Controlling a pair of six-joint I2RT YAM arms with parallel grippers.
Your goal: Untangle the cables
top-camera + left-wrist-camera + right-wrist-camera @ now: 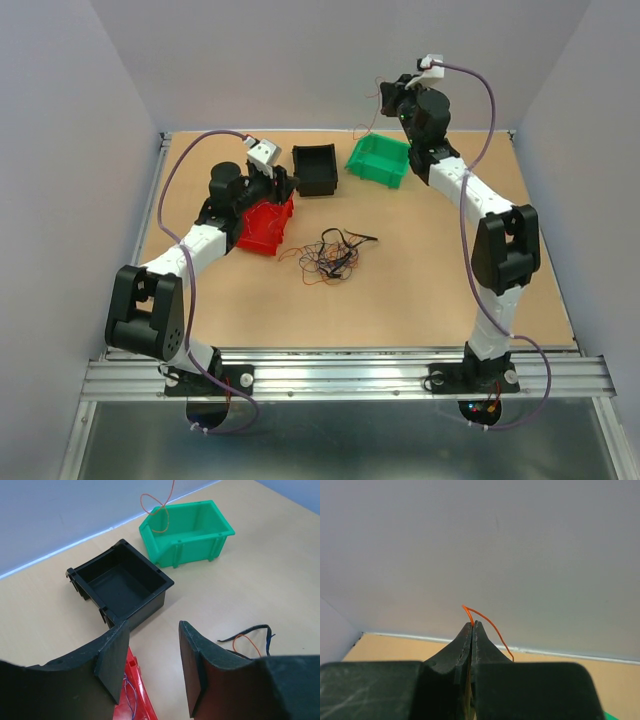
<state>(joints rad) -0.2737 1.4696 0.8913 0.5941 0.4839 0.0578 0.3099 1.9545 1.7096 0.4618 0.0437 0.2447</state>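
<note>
Pinching orange cable (pixel 491 623), rt hand (pixel 472 626), tail hidden

red bin (pixel 268 228); black bin (pixel 316 168); green bin (pixel 380 160); orange cable (pixel 492 625); cables (pixel 330 258) black, orange; tan table (pixel 420 290)

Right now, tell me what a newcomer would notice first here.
The right gripper, raised high over the green bin at the back, is shut on one orange wire. In the middle lies the dark tangle of cables, and the left gripper hangs open over the red bin.
</note>
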